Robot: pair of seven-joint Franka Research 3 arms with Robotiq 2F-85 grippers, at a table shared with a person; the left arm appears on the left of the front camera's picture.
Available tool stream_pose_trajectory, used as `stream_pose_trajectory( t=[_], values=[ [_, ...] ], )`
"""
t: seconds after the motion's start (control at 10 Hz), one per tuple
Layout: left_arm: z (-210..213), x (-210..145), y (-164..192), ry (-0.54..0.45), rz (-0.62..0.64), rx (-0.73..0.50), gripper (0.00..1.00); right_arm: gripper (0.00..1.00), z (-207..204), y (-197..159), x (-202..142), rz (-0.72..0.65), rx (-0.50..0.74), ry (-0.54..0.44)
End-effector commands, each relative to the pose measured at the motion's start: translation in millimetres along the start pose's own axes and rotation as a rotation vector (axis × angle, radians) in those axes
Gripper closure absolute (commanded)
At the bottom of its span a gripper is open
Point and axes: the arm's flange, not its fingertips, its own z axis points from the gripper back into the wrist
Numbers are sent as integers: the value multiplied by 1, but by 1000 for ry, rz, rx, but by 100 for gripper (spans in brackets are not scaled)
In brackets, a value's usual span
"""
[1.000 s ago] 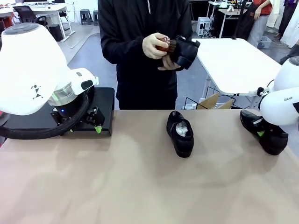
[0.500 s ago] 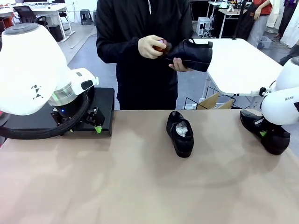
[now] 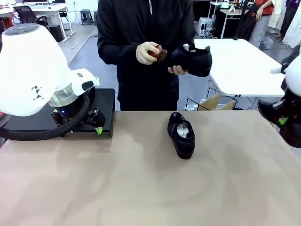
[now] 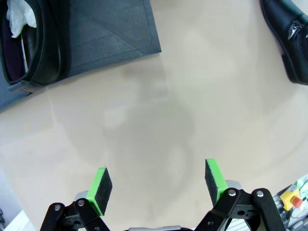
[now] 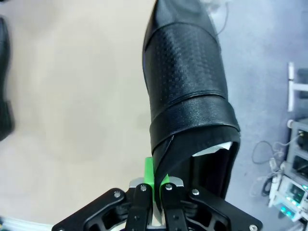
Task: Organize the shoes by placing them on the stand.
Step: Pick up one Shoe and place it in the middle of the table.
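- Shoe work first: the right pincer point(image 5: 155, 182) is squeezed shut on the thin heel rim of one black dress shoe, the gripped shoe point(image 5: 187, 82), at the 3 o'clock edge of the front view.
- The stand point(image 3: 107, 101) is far over at 9 o'clock, so I think this shoe has a long trip.
- To do it well, carry it high over the middle shoe point(image 3: 182, 134), which lies near the centre of the table point(image 3: 141, 188). Go slow, because a grip on the rim alone could let the shoe swing or slip.
- Set it flat on a bare part of the stand, beside the parked shoe point(image 4: 29, 43), not on top of it.
- The left pincer point(image 4: 158, 185) is wide apart with nothing between its green pads, over bare table just off the stand's corner. It could get in the way.
- At 12 o'clock a person holds a fourth shoe point(image 3: 193, 59) with a small brush point(image 3: 157, 52) close to it.
- Hard to see: the big white left arm point(image 3: 33, 70) covers much of the stand, so I cannot tell how much room is free. The gripped shoe is cut off by the picture edge, and I cannot tell if it touches the table.
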Motion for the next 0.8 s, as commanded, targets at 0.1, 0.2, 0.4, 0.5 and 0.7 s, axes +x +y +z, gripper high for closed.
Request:
stream_pose_trajectory(
  t=[0.1,0.2,0.4,0.5,0.7],
  values=[
    [1,-1,1,-5,13,10,0,100,41,48,-53,104,82,-75],
    [1,-1,1,-5,13,10,0,100,32,18,-23,21,16,-31],
    [1,-1,1,-5,13,10,0,100,32,18,-23,21,16,-31],
    [1,-1,1,-5,13,10,0,100,32,18,-23,21,16,-31],
    [1,-1,1,-5,13,10,0,100,43,53,-53,0,122,-42]
  ],
)
